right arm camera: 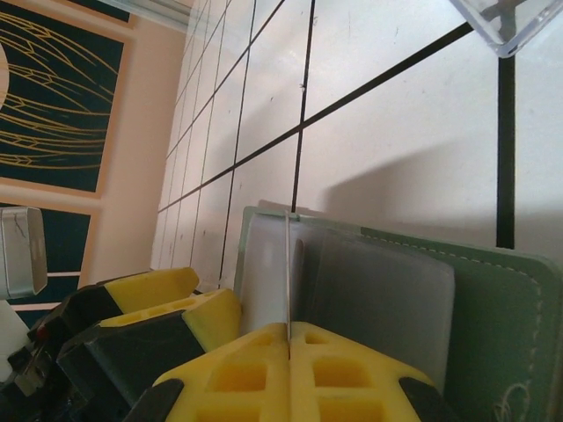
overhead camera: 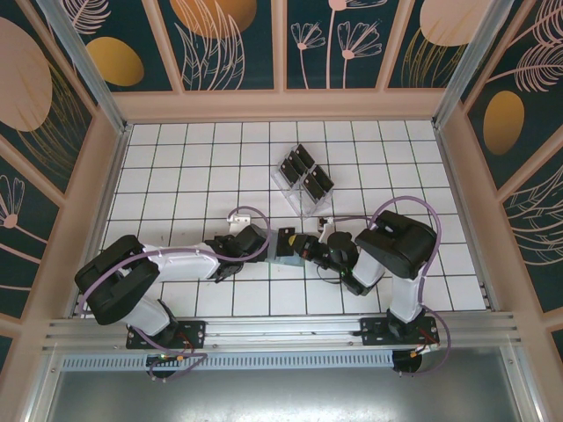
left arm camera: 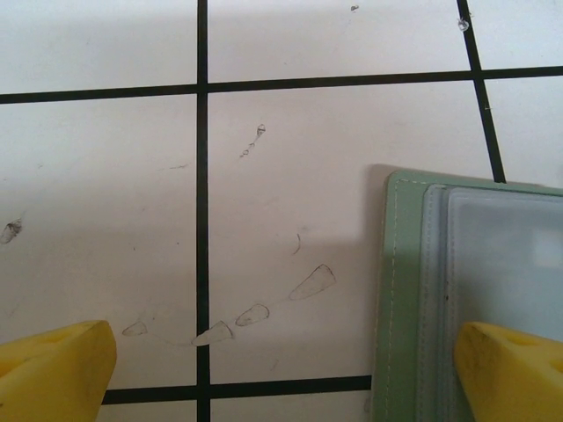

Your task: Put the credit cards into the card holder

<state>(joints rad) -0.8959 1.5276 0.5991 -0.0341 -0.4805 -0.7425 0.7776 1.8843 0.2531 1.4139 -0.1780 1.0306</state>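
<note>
Pinching a credit card in the right pincer, left pincer wide, I may shove the card holder aside, missing its slot.

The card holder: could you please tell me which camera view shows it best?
The right wrist view: the card holder lies close up, its stitched green cover and clear pockets plain. The left wrist view catches one corner at the frame edge. In the top external view it is small, partly hidden between the arms.
</note>
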